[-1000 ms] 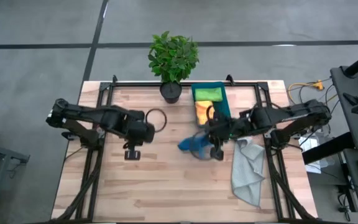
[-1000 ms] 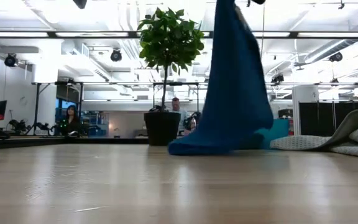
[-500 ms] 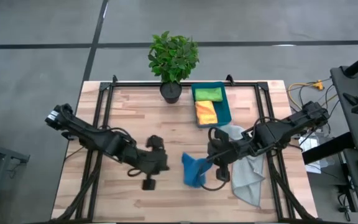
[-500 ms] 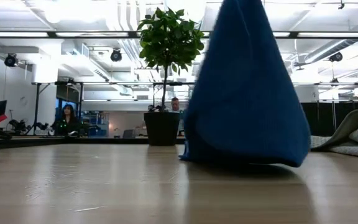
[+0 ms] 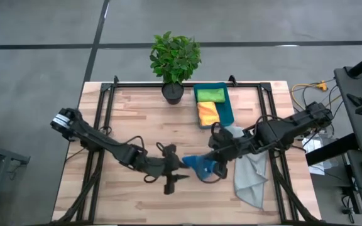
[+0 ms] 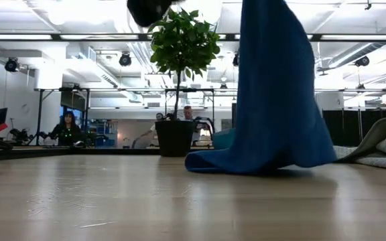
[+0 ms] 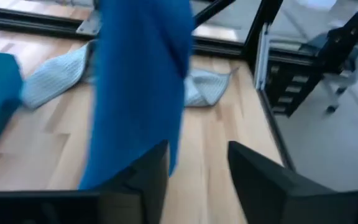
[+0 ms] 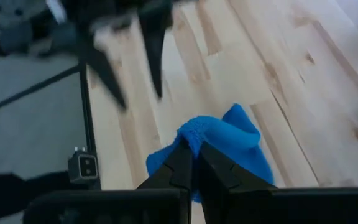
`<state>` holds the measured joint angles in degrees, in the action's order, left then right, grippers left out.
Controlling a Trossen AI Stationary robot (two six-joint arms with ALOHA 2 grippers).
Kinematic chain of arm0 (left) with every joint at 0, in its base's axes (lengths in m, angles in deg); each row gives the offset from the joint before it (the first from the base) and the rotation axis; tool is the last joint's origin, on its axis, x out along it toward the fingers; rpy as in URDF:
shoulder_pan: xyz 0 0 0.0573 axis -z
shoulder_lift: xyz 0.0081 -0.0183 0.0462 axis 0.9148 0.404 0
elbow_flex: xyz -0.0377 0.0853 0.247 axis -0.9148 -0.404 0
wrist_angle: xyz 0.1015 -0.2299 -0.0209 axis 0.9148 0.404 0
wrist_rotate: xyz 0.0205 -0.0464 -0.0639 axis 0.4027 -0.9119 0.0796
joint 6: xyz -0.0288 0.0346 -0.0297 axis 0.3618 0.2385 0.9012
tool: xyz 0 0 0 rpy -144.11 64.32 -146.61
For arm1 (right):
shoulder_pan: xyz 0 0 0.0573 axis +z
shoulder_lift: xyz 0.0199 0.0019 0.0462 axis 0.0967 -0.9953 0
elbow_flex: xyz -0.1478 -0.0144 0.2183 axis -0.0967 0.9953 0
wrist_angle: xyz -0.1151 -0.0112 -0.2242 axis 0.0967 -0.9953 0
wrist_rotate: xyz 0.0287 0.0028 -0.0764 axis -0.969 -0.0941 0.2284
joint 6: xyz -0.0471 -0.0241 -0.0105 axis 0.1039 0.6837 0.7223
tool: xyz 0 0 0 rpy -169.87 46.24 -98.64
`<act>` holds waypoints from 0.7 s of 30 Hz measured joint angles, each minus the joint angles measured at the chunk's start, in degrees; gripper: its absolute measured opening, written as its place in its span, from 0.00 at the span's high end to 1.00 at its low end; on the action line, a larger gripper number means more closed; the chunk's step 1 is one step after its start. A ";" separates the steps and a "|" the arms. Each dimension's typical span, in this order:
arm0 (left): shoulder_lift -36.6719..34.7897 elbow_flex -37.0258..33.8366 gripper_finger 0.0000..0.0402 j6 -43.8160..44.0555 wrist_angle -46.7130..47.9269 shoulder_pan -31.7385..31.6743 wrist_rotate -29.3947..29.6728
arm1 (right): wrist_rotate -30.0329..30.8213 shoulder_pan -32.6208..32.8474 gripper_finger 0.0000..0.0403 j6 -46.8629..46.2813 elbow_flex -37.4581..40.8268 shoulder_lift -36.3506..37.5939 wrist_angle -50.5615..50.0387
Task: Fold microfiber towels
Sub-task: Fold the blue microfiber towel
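Jaws pinched shut on the top of the blue towel [image 5: 201,164], the right gripper [image 8: 191,163] holds it hanging with its lower edge on the tabletop [image 5: 131,132] near the middle. Just beside it, the left gripper [image 5: 180,164] faces the cloth with jaws apart, gripping nothing. Close by lies the pale grey towel [image 5: 251,176]; the orange towel [image 5: 208,113] and lime green towel [image 5: 210,95] sit in the teal bin [image 5: 227,110].

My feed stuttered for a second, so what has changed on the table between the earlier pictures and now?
The left gripper swung from the table's left-centre toward the blue towel and opened its jaws beside it. The right gripper, shut on the blue towel throughout, carried it from near the teal bin toward the near edge. The grey towel, plant and binned towels stayed put.
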<state>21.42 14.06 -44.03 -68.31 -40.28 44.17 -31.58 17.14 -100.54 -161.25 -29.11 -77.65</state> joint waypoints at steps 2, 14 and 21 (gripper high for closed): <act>1.98 -1.69 0.55 0.86 -5.41 0.00 0.30 | 0.00 -0.85 0.98 -2.10 0.00 0.10 -0.18; 15.06 5.43 0.51 13.49 -10.71 0.50 14.89 | 0.51 -4.93 0.98 -10.79 -0.04 0.81 -3.73; 22.73 17.72 0.55 17.44 0.55 0.51 26.75 | 0.40 -5.28 0.98 -9.53 -0.04 0.85 -3.75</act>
<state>44.15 31.78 -26.59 -67.77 -39.77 70.92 -31.18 11.86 -110.07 -161.29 -28.26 -81.40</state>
